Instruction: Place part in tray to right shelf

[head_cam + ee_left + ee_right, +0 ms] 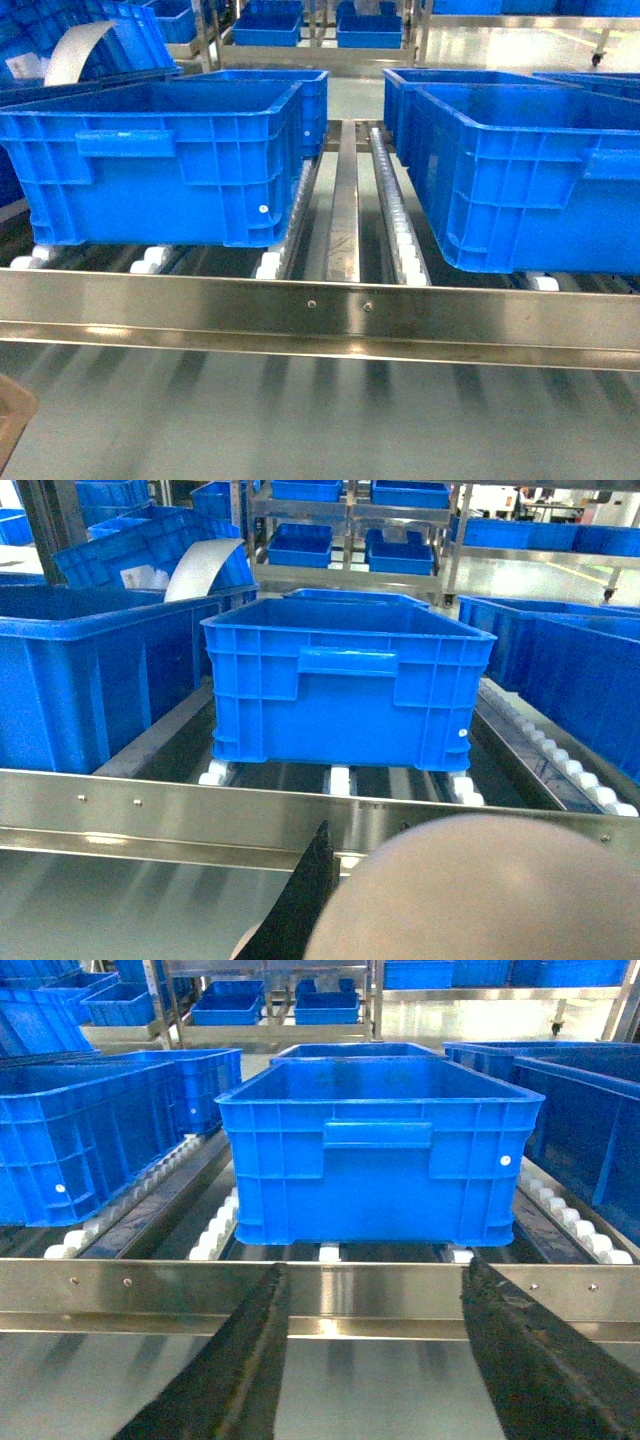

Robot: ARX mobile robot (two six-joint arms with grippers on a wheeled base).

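The right gripper stands wide apart: in the right wrist view its two dark fingers run up from the bottom edge with bare steel showing between them, and nothing is held or touched. Straight ahead of it lies the shiny front rail of the right shelf, and beyond that rail a blue crate sits on the white rollers, squarely in line with the gap between the fingers.

The left gripper is harder to read. In the left wrist view only one dark finger shows, slanting up at the bottom; just right of it a large, blurred beige rounded surface, which looks to be the part, fills the lower right corner. That gripper is most likely closed on it. Ahead of it, past the rail, stands another blue crate.

The head view shows neither gripper, only the rail, two crates with a bare roller lane between them, and a beige-brown corner at the lower left edge. The part is visible in the left wrist view.
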